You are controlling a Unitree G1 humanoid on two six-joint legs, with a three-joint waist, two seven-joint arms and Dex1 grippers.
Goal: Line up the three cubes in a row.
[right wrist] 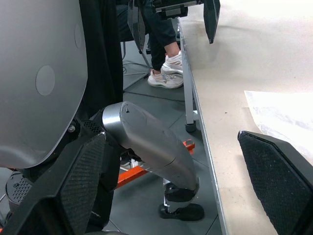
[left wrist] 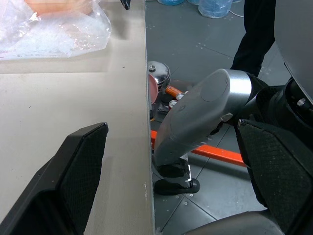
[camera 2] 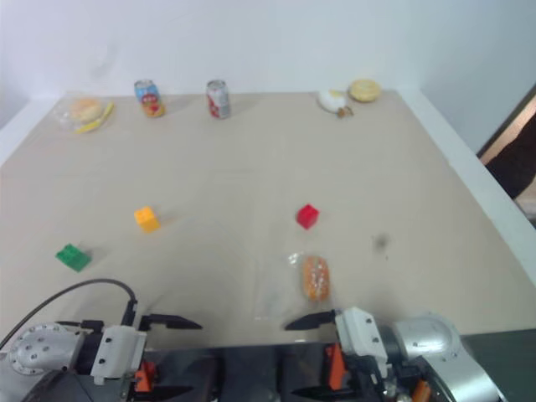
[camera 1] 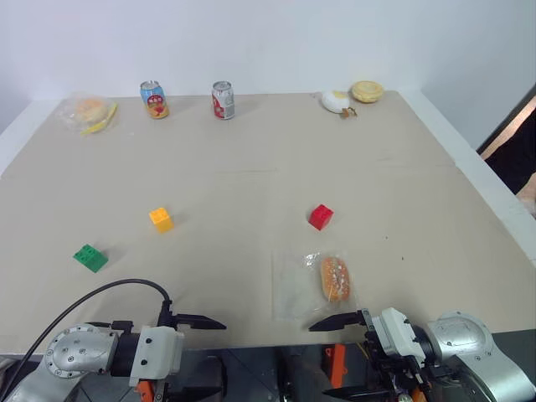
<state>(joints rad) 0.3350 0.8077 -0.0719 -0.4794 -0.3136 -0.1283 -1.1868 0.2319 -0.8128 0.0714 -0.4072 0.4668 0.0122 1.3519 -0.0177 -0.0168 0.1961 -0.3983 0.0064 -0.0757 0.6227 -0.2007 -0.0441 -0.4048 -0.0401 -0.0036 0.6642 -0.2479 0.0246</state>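
Beige table (camera 1: 251,167) holds 3 scattered cubes: green (camera 1: 90,257) lying long-axis diagonal, yellow (camera 1: 161,219) and red (camera 1: 320,216) skewed; left gripper (camera 1: 197,356) and right gripper (camera 1: 339,358) both gape empty.

Three cubes: one red cube (camera 1: 320,217), one yellow cube (camera 1: 161,219), one green cube (camera 1: 90,257). Two drink cans (camera 1: 154,100) (camera 1: 223,100). Two wrapped buns (camera 1: 335,279) (camera 1: 91,110) (camera 1: 367,90).

The green cube (camera 1: 90,257), yellow cube (camera 1: 161,219) and red cube (camera 1: 321,217) are scattered well apart. All are seated studs-up on the table.
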